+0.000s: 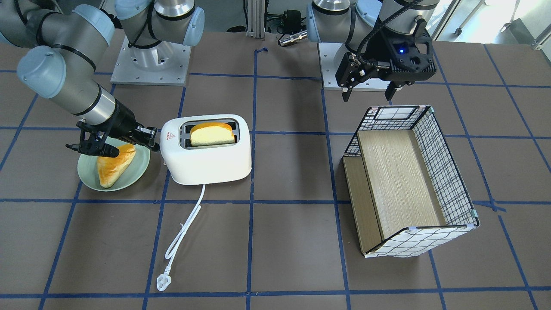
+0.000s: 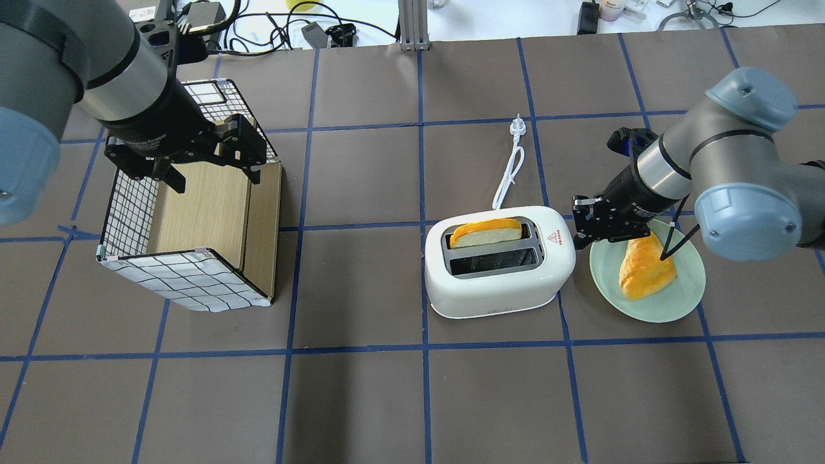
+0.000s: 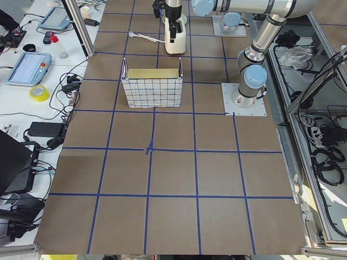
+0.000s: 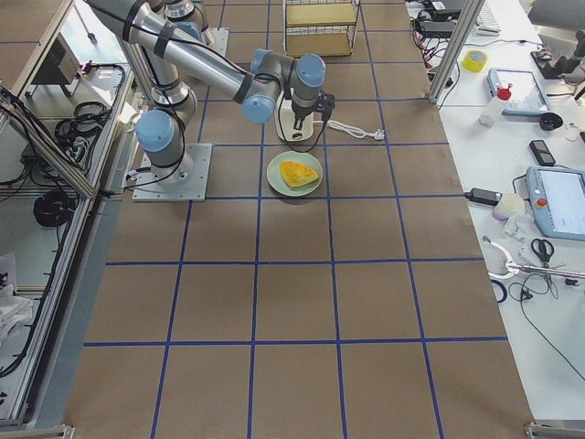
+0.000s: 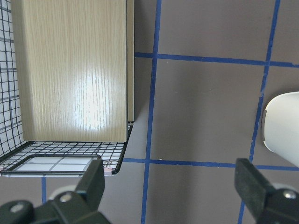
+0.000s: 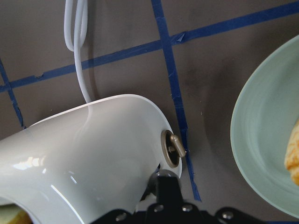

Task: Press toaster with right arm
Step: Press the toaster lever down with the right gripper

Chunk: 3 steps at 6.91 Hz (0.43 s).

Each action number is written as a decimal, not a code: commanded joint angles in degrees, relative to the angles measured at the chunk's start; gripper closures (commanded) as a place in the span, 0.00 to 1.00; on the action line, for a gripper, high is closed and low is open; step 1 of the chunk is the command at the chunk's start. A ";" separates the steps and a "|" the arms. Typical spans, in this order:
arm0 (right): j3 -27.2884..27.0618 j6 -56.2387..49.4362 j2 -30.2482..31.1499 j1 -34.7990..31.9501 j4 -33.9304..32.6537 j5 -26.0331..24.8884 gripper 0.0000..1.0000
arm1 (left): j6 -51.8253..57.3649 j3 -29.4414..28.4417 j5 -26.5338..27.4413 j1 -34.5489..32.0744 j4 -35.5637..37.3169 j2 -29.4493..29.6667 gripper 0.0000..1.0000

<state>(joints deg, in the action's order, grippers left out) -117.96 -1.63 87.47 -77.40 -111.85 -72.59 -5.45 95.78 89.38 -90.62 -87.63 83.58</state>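
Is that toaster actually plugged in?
No, unplugged. The toaster has a white cord that trails across the table and ends in a plug lying loose on the bare surface, in no socket.

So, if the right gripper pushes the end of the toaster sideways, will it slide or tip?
It will probably slide rather than tip: the toaster is low and broad. Its glossy rounded shell may let the right gripper slip off. The loose cord should hardly hold it back.
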 commanded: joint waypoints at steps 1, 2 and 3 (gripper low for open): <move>-0.08 -0.83 -0.37 0.05 -0.39 0.61 1.00 | 0.00 0.02 0.00 0.00 0.00 0.00 0.00; -0.08 -0.92 -0.98 0.05 -0.57 0.61 1.00 | 0.00 0.03 0.00 0.00 0.00 0.00 0.00; -0.08 -0.92 -1.34 0.05 -1.26 0.61 1.00 | 0.00 0.03 0.00 0.00 0.00 0.00 0.00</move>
<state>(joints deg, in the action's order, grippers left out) -118.03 -2.44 86.63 -77.35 -112.51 -72.01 -5.45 95.79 89.39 -90.62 -87.63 83.58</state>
